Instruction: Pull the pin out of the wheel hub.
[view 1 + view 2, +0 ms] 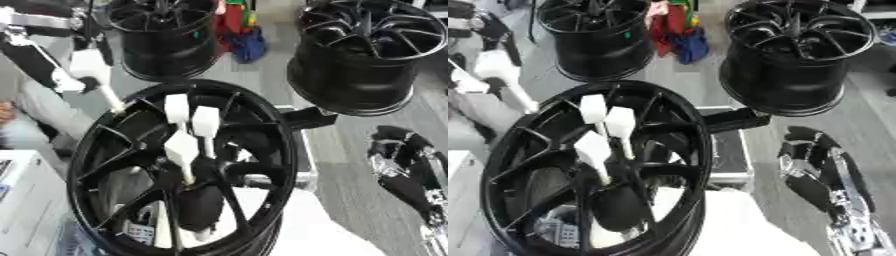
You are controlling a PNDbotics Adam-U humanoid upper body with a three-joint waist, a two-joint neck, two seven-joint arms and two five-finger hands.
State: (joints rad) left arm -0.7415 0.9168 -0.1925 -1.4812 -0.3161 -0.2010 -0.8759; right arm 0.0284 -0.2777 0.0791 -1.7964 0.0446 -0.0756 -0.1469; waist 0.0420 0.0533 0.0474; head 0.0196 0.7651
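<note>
Pins (183,147) with white handles stand upright in the centre of the black wheel hub (105,150), ready to be pulled, while the right robot hand (811,165) waits beside the rim, its fingers curled on nothing.

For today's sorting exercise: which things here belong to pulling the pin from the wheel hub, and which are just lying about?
Job:
near wheel
white pins at its hub
right hand, off to the side

Lying about:
two far wheels
coloured cloth
</note>
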